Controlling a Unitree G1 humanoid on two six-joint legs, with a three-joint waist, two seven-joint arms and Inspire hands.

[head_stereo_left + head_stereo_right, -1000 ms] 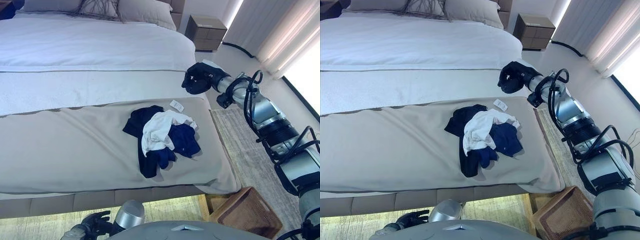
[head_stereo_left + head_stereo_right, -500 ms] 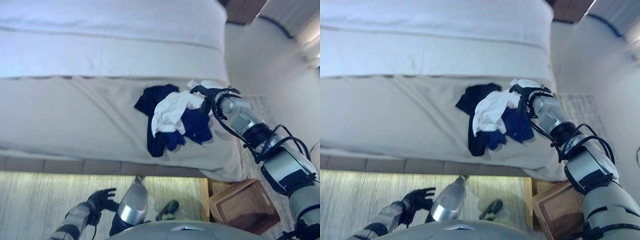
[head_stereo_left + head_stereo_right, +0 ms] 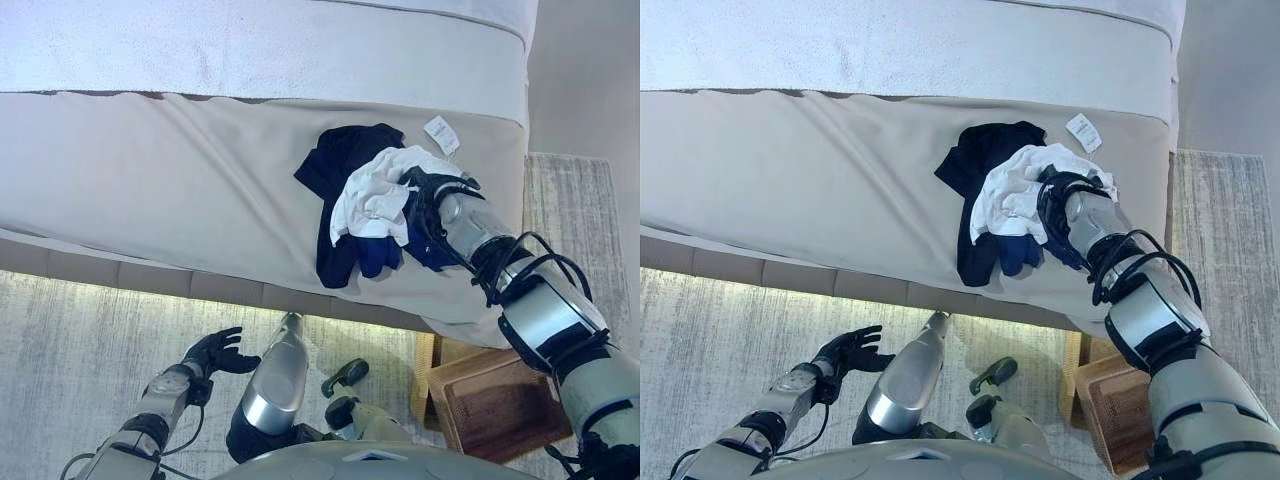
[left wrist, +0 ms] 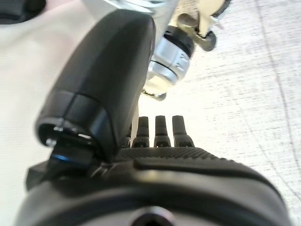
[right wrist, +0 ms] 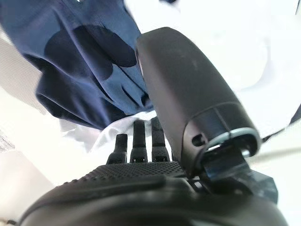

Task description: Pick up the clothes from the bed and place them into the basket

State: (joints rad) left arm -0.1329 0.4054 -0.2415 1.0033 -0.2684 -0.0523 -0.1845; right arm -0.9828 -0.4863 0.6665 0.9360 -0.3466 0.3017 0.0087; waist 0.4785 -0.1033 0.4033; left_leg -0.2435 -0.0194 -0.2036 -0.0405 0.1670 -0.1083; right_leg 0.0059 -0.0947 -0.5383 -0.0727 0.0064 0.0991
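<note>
A pile of clothes lies near the right end of the beige bed cover (image 3: 150, 170): a white garment (image 3: 372, 198) on top of navy ones (image 3: 342, 160). My right hand (image 3: 428, 188) rests on the pile's right side, at the edge of the white garment. In the right wrist view its fingers (image 5: 141, 141) are straight and reach into navy cloth (image 5: 80, 61) and white cloth (image 5: 225, 42), with the thumb standing clear. The brown wooden basket (image 3: 500, 400) stands on the floor by the bed's corner, below my right arm. My left hand (image 3: 215, 352) hangs open over the floor, empty.
A small white tag (image 3: 440, 133) lies on the cover just beyond the pile. The bed's front edge runs across the view above a pale rug (image 3: 70, 340). White bedding (image 3: 250, 40) covers the far part of the bed.
The camera has tilted down toward the bed's foot. My right hand came down from beside the bed's far right edge onto the clothes pile. My left arm barely moved.
</note>
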